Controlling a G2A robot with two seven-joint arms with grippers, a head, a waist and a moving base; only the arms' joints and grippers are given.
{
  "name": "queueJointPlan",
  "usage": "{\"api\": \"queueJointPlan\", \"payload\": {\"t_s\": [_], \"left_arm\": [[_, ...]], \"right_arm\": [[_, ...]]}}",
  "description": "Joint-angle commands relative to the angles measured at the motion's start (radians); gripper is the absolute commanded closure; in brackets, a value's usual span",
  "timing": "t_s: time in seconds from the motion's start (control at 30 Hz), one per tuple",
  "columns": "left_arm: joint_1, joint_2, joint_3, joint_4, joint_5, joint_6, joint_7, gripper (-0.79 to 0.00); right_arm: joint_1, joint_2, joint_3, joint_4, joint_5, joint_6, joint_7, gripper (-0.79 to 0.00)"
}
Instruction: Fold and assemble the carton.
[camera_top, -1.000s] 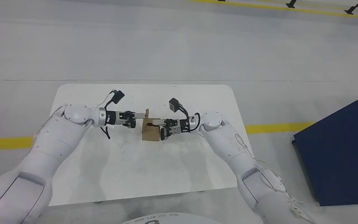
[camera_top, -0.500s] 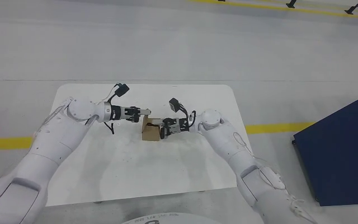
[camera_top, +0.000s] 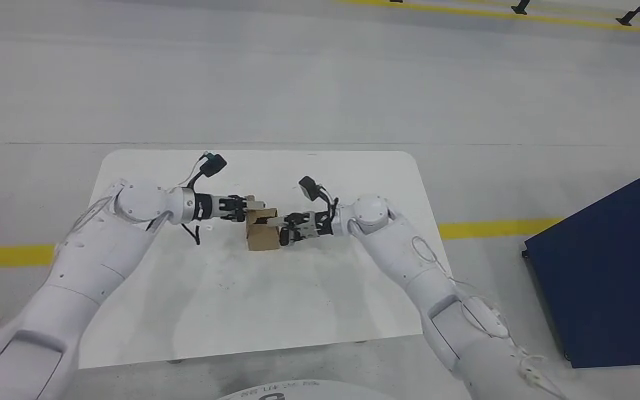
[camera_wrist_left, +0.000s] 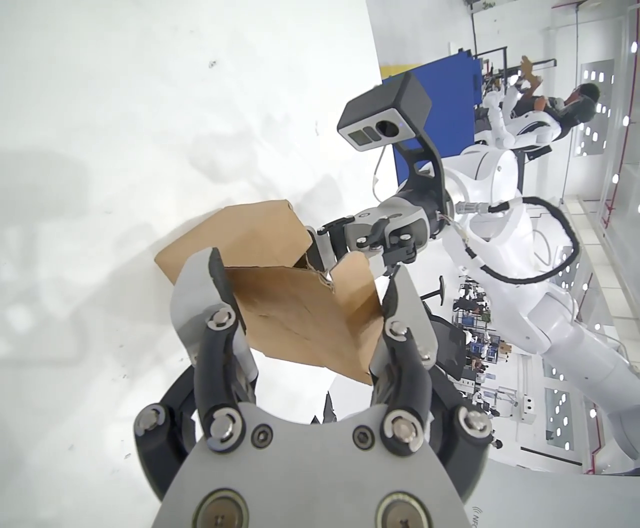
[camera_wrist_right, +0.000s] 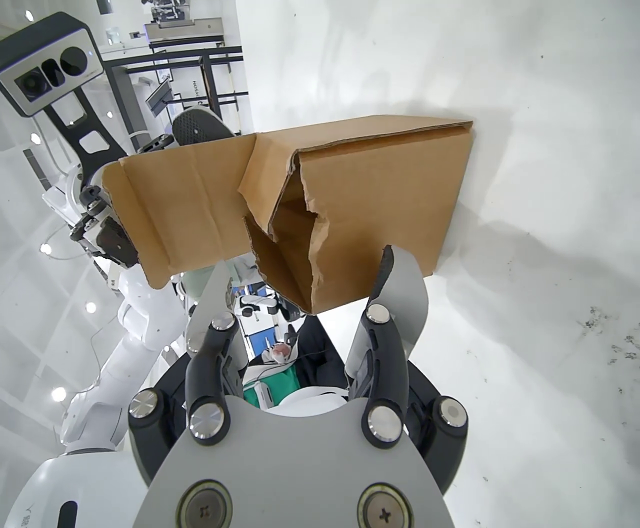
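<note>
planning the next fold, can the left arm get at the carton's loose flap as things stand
Probably yes: the left gripper has its jaws open astride the flap, with nothing else between, though the right gripper sits close by at the same end of the carton.

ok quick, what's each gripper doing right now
Left gripper: open, straddling a flap of the carton.
Right gripper: open, at the carton's open end.

Robotics lab, yellow floor tape (camera_top: 490, 228)
</note>
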Motion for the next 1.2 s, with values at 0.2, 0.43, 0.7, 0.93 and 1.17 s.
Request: {"api": "queueJointPlan", "payload": {"t_s": [0.2, 0.43, 0.7, 0.93, 1.17], "left_arm": [[0.02, 0.013, -0.017, -0.043, 0.019, 0.007, -0.002, -0.311], [0.039, 0.026, -0.039, -0.081, 0.026, 0.021, -0.019, -0.099], [0.072, 0.05, -0.077, -0.138, 0.063, 0.077, -0.038, 0.0], [0.109, 0.071, -0.102, -0.225, 0.123, 0.167, -0.051, 0.0], [0.132, 0.078, -0.118, -0.26, 0.092, 0.16, -0.053, -0.785]], "right_arm": [[0.003, -0.002, -0.007, -0.003, -0.011, 0.021, -0.014, -0.542], [0.005, -0.002, -0.008, 0.0, -0.009, 0.025, -0.016, -0.526], [0.007, -0.004, -0.011, 0.002, -0.009, 0.029, -0.022, -0.554], [0.008, -0.005, -0.012, 0.004, -0.01, 0.028, -0.024, -0.566], [0.006, -0.004, -0.013, 0.001, -0.013, 0.024, -0.025, -0.548]]}}
